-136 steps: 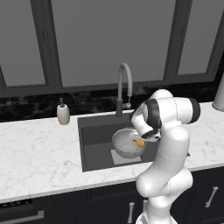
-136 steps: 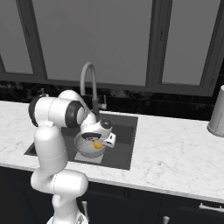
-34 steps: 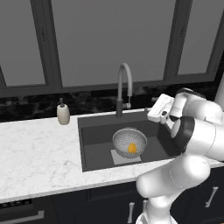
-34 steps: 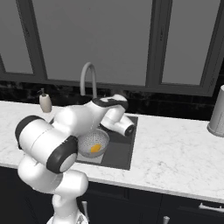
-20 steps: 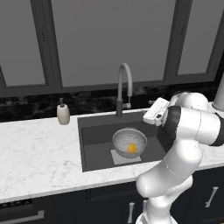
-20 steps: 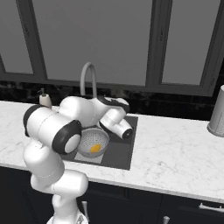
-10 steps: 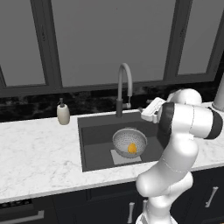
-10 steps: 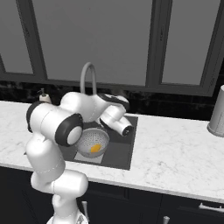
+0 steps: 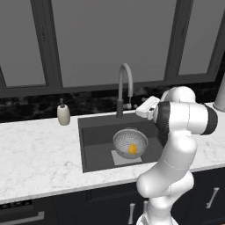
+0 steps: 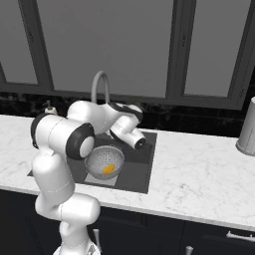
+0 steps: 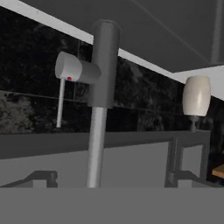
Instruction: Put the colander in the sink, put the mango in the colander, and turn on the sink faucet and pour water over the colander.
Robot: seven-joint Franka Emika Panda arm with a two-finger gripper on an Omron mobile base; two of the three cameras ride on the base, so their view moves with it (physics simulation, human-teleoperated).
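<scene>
I have the gripper (image 9: 141,110) right of centre in the left base view, its fingers spread fully apart and holding nothing, level with the lower stem of the faucet (image 9: 124,85) and just beside it. In the hand view the faucet stem (image 11: 99,109) stands up the middle of the frame, with the lever (image 11: 72,70) sticking out at upper left and a thin handle hanging from it. The colander (image 9: 130,143) sits in the sink (image 9: 94,132) at centre frame, on the lighter square, with the mango (image 9: 132,149) inside it, so I judge only the water step is left. My main worry is pushing on the stem instead of the lever: the lever is small and off to one side of my line, and a straight advance would jam the fingers against the stem. A sideways swipe could also slip past the thin handle without turning it. The spout arches over the back of the sink and seems to end short of the colander, so the water may miss it unless the spout swings. Room is tight behind the faucet, where the dark backsplash and window sill close in; the open space is over the sink, toward the bottom of the frame. The soap bottle (image 9: 63,115) at left is well apart and no concern.
</scene>
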